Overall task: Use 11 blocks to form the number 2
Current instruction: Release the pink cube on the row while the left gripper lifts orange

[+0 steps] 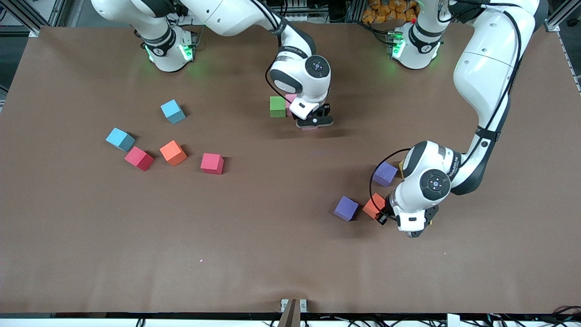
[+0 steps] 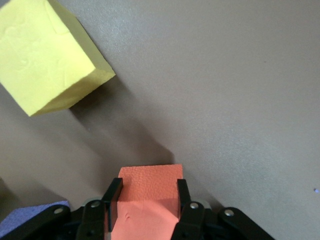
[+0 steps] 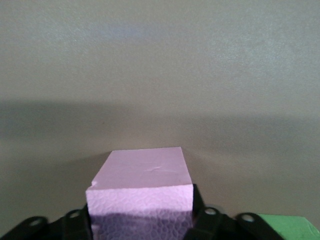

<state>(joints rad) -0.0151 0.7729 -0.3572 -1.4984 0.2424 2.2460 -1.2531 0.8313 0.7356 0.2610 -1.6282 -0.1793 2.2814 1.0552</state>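
My left gripper [image 1: 382, 216] [image 2: 148, 196] is a little above the table, shut on an orange block [image 1: 374, 205] [image 2: 150, 200], with a finger against each side. One purple block [image 1: 346, 208] [image 2: 27, 220] lies beside it, and a second purple block [image 1: 385, 174] sits farther from the front camera. A yellow block [image 2: 50, 55] lies close by, hidden under the left arm in the front view. My right gripper [image 1: 313, 122] [image 3: 142, 212] stands over a pink block [image 1: 310, 128] [image 3: 142, 182] that rests on the table. A green block [image 1: 277, 106] [image 3: 287, 227] and another pink block [image 1: 290, 98] sit right beside it.
Toward the right arm's end lie two red blocks [image 1: 139, 158] [image 1: 212, 163], an orange block [image 1: 173, 152] and two light-blue cubes [image 1: 172, 111] [image 1: 120, 139]. The brown table [image 1: 272, 254] is bare nearer the front camera.
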